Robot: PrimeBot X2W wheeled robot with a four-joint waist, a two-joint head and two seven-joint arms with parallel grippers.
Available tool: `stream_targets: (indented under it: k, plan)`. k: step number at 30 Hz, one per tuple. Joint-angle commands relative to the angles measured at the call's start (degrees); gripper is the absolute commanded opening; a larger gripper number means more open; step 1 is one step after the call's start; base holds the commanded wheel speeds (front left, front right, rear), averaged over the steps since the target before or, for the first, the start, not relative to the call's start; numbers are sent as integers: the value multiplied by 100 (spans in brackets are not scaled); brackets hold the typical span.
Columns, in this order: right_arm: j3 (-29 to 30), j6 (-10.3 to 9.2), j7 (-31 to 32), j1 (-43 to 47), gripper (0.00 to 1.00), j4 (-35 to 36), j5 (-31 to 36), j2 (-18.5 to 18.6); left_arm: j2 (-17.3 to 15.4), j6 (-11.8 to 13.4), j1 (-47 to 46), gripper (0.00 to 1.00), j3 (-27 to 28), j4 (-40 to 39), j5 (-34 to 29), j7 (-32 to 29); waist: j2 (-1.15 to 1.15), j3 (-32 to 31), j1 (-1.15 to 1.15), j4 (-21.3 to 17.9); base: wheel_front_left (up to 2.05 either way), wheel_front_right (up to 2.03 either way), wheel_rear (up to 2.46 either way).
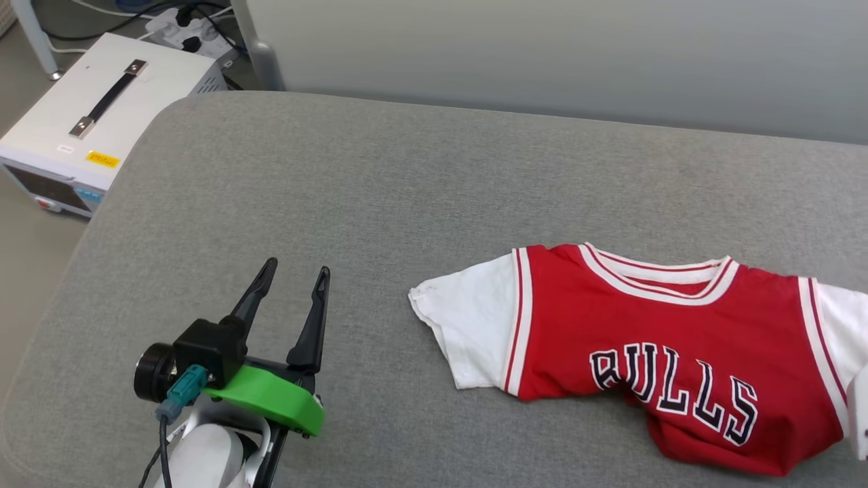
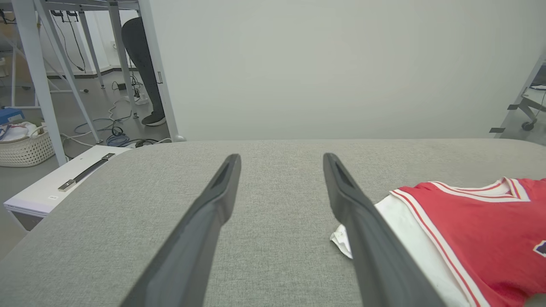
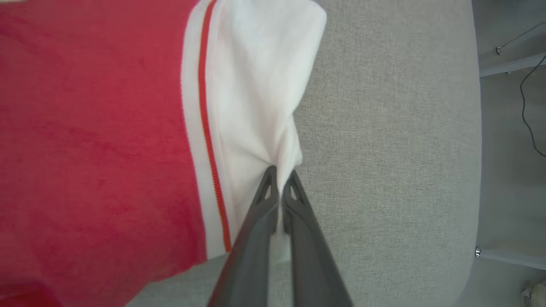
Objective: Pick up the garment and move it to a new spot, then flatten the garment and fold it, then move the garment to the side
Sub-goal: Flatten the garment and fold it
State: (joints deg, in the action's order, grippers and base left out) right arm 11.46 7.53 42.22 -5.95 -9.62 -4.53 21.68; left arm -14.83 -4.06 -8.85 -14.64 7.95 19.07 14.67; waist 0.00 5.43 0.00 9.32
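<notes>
Right tool [image 3: 281, 171] pinches the shirt [image 1: 664, 352] by its white sleeve [image 3: 256, 85], probably for the lift; left tool [image 1: 298, 266] spread, parked clear.

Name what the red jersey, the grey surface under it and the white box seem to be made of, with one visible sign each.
Red jersey: soft matte knit cloth; it creases and bunches. Grey surface: woven upholstery fabric, matte; fine weave shows. White box: likely painted metal or plastic, smooth; flat panels with crisp edges.

R gripper [image 3: 279, 175] fingers pinched tight on white sleeve [image 3: 256, 85] of garment [image 3: 94, 128], grey padded surface [image 3: 384, 149] underneath
</notes>
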Motion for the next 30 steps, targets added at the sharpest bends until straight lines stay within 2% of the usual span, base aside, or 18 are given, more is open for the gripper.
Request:
stream_targets:
  k: [1, 2, 3, 8, 12, 20, 23, 27, 30]
  plan:
    - [23, -4, -84, 78, 18, -42, 89, -95, 28, -39, 79, 100, -3, 43, -60, 32, 0, -6, 0, -74, 0, 0, 0]
    - [30, -4, -133, 96, 85, -73, 122, -130, 34, -48, 75, 100, -11, 63, -62, 32, 0, -5, 0, -86, 0, 0, 0]
    - [79, -4, -191, 102, 100, -131, 159, -188, 39, -59, 71, 100, -23, 91, -64, 32, 0, -6, 0, -103, 0, 0, 0]
    - [60, -4, -760, 23, 100, -217, 235, -373, 43, -81, 63, 100, -39, 196, -66, 32, 0, -50, 0, -196, 0, 0, 0]
    - [39, -4, -1364, -52, 100, -12, 277, -467, 44, -85, 70, 100, -34, 276, -44, 32, 0, -149, 0, -289, 0, 0, 0]
    - [-1, -4, -2383, 133, 100, 874, -22, -850, 111, -97, 98, 100, -40, 355, 83, 33, 0, -300, 0, -474, 0, 0, 0]
    - [156, -4, -2763, 249, 100, 1232, -71, -1159, 120, -98, 100, 100, -61, 356, 126, -9, 0, -279, 0, -554, 0, 0, 0]
    - [184, -4, -3179, 369, 100, 1715, -126, -1486, 78, -132, 32, 100, -148, 311, 206, -334, 0, -149, 0, -680, 0, 0, 0]
    - [204, -4, -3486, 442, 100, 2012, -146, -1637, 40, -187, -148, 100, -260, 286, 377, -892, 0, -35, 0, -782, 0, 0, 0]
